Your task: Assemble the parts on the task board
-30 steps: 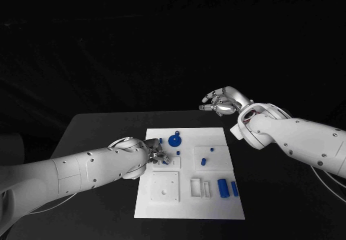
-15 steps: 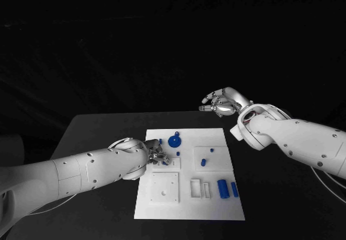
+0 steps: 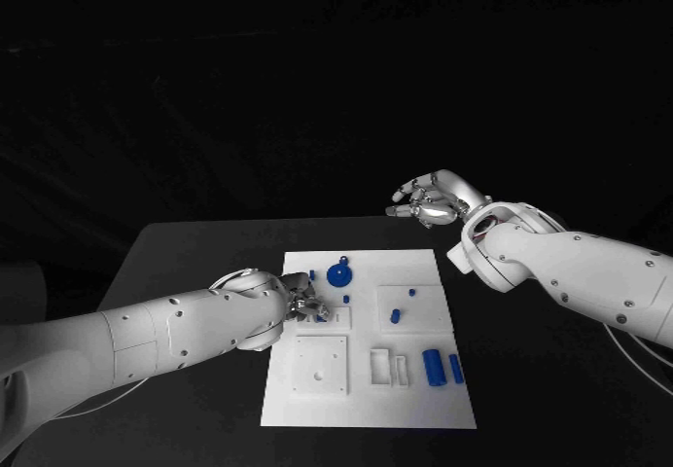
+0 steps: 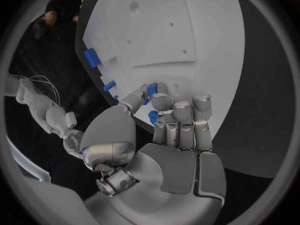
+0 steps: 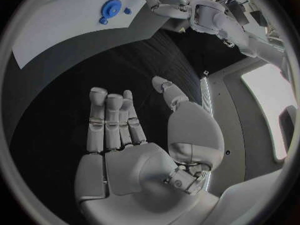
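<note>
The white task board [image 3: 368,389] lies in the middle of the black table. My left hand [image 3: 299,304] rests at the board's left edge and pinches a small blue part [image 4: 152,90] between thumb and fingers [image 4: 181,117]. On the board are a round blue disc [image 3: 339,274], a short blue peg [image 3: 397,314], a blue cylinder [image 3: 434,367] and a thin blue bar [image 3: 456,366]. My right hand [image 3: 435,200] hangs in the air beyond the board's far right corner, fingers apart and holding nothing; its palm [image 5: 137,155] is bare.
White raised blocks and slots [image 3: 320,363] sit on the board's near half. The right wrist view shows the board [image 5: 56,25], the blue disc [image 5: 111,7] and my left hand [image 5: 165,0] far off. Bare black table [image 3: 183,253] lies on both sides of the board.
My left hand's fingers have stayed closed on the blue part, still hiding some of it in the head view. The right hand has stayed in place.
</note>
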### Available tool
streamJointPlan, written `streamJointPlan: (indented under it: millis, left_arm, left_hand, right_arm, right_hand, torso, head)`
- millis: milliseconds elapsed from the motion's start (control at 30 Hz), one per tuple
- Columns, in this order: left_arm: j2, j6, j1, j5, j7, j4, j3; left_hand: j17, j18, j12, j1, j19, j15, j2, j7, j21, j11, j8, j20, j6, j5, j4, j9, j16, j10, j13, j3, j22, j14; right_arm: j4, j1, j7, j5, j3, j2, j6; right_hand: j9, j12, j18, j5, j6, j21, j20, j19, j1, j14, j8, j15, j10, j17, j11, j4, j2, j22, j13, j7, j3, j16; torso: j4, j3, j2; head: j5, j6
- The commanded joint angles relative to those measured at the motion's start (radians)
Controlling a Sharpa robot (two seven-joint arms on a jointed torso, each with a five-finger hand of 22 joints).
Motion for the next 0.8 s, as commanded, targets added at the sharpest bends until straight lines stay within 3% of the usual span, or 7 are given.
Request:
streamJointPlan:
  millis: [33, 300, 467, 800]
  left_arm:
    - [0.002, 0.032, -0.003, 0.003, 0.009, 0.004, -0.001]
    - [0.003, 0.026, -0.003, 0.006, 0.011, 0.003, -0.001]
    - [0.003, 0.017, -0.003, 0.006, 0.013, 0.001, -0.001]
    - [0.005, 0.014, -0.003, 0.011, 0.014, -0.006, -0.001]
  left_hand:
    - [0.001, 0.014, 0.005, -0.001, 0.001, -0.07, -0.012, -0.05, 0.004, -0.036, 0.11, -0.125, 0.088, -0.007, 0.009, 0.003, 0.005, 0.031, -0.002, -0.002, 0.013, 0.051]
    - [0.001, 0.015, 0.006, -0.01, 0.001, -0.07, -0.023, -0.051, 0.004, -0.036, 0.111, -0.125, 0.088, -0.02, 0.024, 0.001, 0.005, 0.031, -0.003, -0.005, 0.013, 0.051]
    - [0.001, 0.018, 0.007, -0.013, 0.001, -0.072, -0.033, -0.052, 0.004, -0.037, 0.112, -0.125, 0.087, -0.063, 0.041, 0.0, 0.005, 0.03, -0.006, -0.005, 0.013, 0.051]
    - [0.001, 0.019, 0.008, 0.0, 0.0, -0.072, -0.032, -0.051, 0.004, -0.036, 0.113, -0.125, 0.085, -0.091, 0.038, -0.001, 0.004, 0.03, -0.008, -0.003, 0.013, 0.05]
  right_arm:
    - [0.0, 0.0, 0.008, -0.003, 0.0, 0.001, 0.015]
    - [-0.001, 0.0, 0.008, -0.003, 0.0, 0.003, 0.018]
    - [-0.002, 0.0, 0.008, -0.003, 0.0, 0.003, 0.017]
    - [-0.002, 0.0, 0.008, -0.003, 0.0, 0.004, 0.018]
  right_hand:
    - [-0.001, 0.005, 0.048, 0.007, -0.008, -0.004, 0.003, 0.005, 0.001, -0.006, 0.005, 0.002, -0.007, -0.001, 0.0, 0.001, 0.005, 0.002, -0.002, 0.013, -0.006, 0.005]
    - [-0.001, 0.006, 0.048, 0.007, -0.007, -0.004, 0.003, 0.005, 0.001, -0.006, 0.005, 0.002, -0.007, -0.002, 0.0, 0.002, 0.005, 0.002, -0.002, 0.013, -0.006, 0.005]
    - [-0.001, 0.006, 0.048, 0.007, -0.007, -0.004, 0.003, 0.005, 0.0, -0.006, 0.006, 0.002, -0.007, -0.002, 0.0, 0.003, 0.006, 0.002, -0.003, 0.013, -0.006, 0.005]
    - [-0.002, 0.006, 0.048, 0.008, -0.007, -0.004, 0.003, 0.005, 0.0, -0.006, 0.006, 0.002, -0.007, -0.002, 0.0, 0.003, 0.006, 0.003, -0.003, 0.013, -0.007, 0.006]
  torso:
    - [0.0, -0.0004, 0.0]
    - [0.0001, -0.0004, 0.0]
    - [0.0004, -0.0001, 0.0]
    - [-0.0007, -0.0008, 0.001]
  head:
    - [0.0, -0.001]
    - [-0.001, 0.0]
    - [0.0, 0.0]
    - [-0.002, 0.004]
